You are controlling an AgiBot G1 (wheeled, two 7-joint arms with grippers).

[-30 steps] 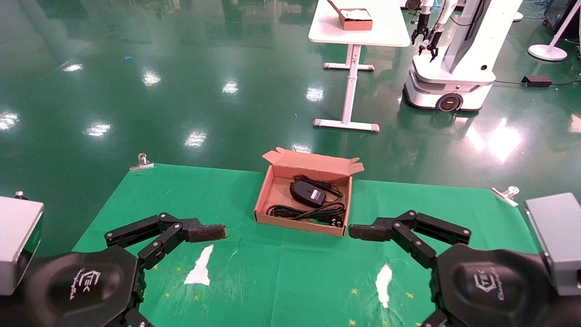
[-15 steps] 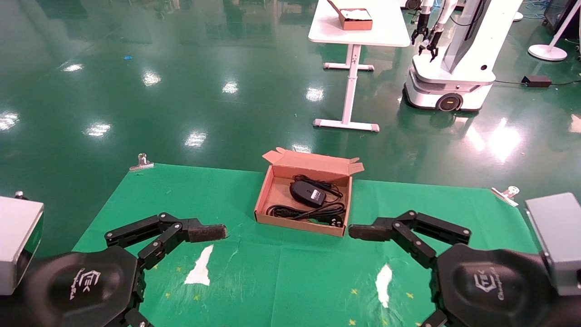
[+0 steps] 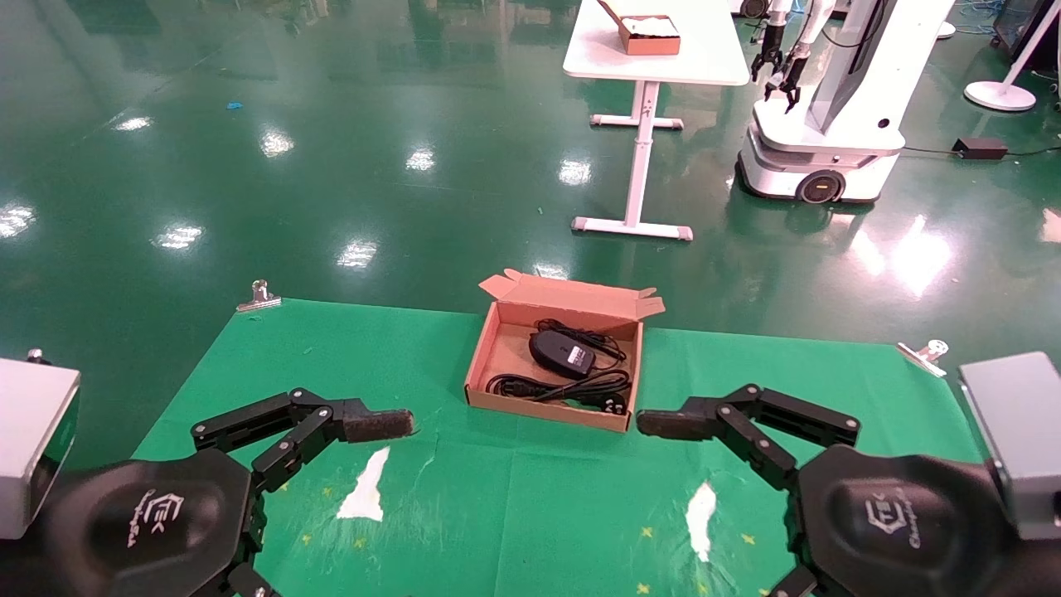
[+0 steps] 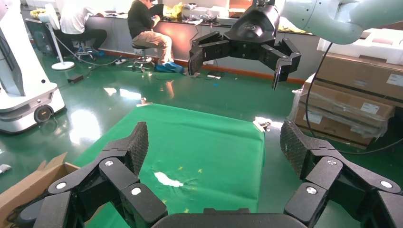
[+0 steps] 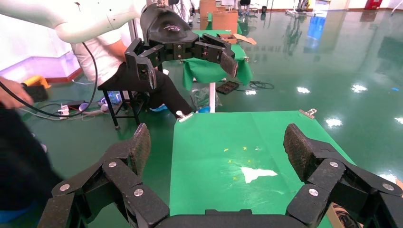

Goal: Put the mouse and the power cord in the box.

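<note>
From our head we look forward and down over the green-covered bench (image 3: 348, 365), with the box (image 3: 497, 352) at its far middle and the shiny floor (image 3: 331, 124) beyond. Our left wrist camera sits low behind its own jaws and faces right across the bench, catching the right gripper (image 4: 241, 54) opposite. Our right wrist camera mirrors it, facing left toward the left gripper (image 5: 187, 59). All three views show the green cloth, with both white torn patches (image 3: 365, 489) in the head view and only one in each wrist view.

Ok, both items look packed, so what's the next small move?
Probably hold the arms back. The mouse and power cord lie inside the box; the left gripper and right gripper hover open and empty on either side of it. The lid remains open.
</note>
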